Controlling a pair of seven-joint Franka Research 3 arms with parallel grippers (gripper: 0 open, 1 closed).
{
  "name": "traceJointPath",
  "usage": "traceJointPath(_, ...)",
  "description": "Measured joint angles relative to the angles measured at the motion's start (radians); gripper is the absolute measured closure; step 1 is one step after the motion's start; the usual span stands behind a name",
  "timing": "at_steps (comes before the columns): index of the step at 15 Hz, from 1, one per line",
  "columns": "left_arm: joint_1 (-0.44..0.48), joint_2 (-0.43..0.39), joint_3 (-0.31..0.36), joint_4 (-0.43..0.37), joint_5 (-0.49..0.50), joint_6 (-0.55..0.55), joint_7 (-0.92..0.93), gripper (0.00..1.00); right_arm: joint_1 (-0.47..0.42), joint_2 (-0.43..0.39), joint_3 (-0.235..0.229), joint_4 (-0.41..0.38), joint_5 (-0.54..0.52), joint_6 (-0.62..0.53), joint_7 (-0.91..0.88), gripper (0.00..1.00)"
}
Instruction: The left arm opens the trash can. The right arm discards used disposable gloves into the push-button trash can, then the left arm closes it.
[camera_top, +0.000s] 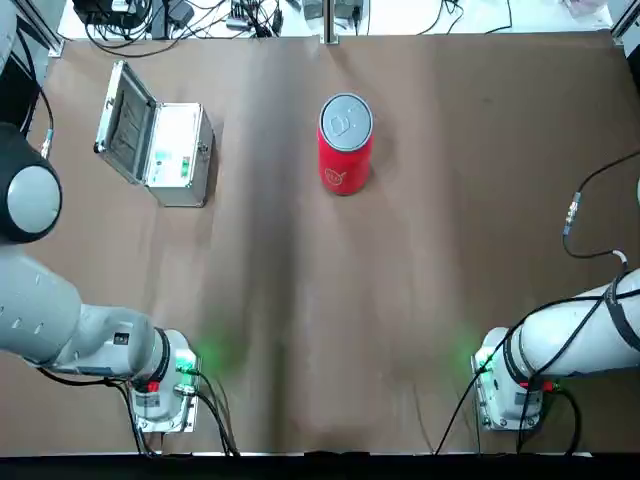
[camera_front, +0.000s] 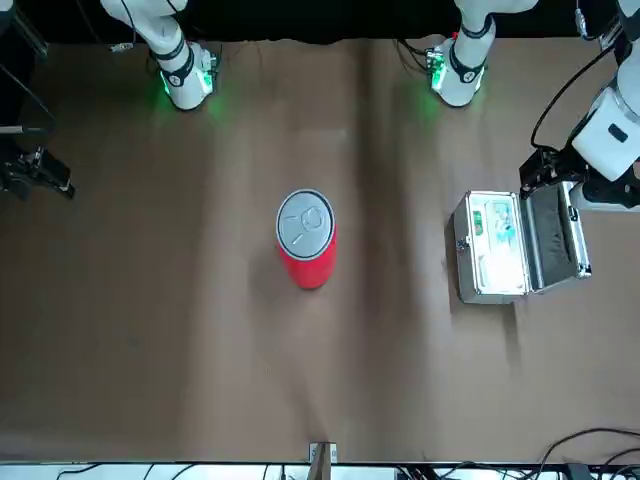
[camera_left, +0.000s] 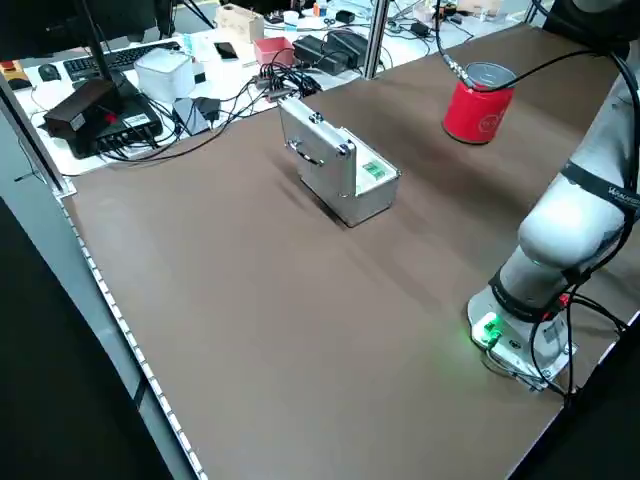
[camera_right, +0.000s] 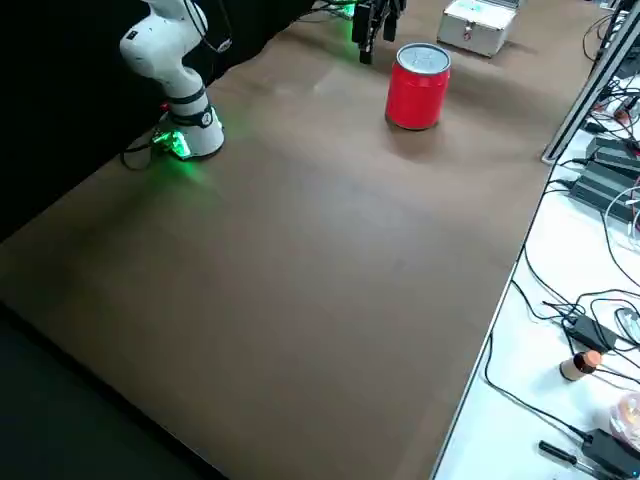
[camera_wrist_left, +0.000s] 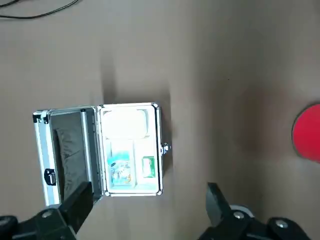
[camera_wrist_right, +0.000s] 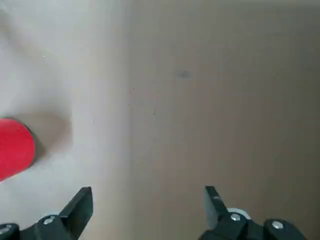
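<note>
Top view showed the trash can (camera_top: 345, 145) standing upright near the far middle of the brown tabletop (camera_top: 400, 300), its round silver lid down and closed. A silver case (camera_top: 165, 150) with its hinged lid raised sat well apart from it, on the robot's left. No gloves could be made out anywhere on the tabletop; pale items lay inside the case, but whether any of them was glove material could not be told.

The left gripper (camera_wrist_left: 150, 200) hung high above the case with its jaws spread wide and empty. The right gripper (camera_wrist_right: 147, 200) likewise hovered over bare tabletop, jaws spread and holding nothing, with the red can at the edge of its wrist view.

Judging by its look, the can was light and rigid, with a smooth painted wall that could slide or tip if pushed sideways; the lid would best be pressed straight down at its centre. A wad of thin glove would be soft, nearly weightless and easily crushed, so a pinch across its bulk would suit it.
</note>
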Motion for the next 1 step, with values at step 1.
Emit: traceJointPath(1,0.000,0.000,0.000,0.000,0.000,0.000,0.000,0.00,0.000,0.000,0.000,0.000,0.001,0.000,0.000,0.02)
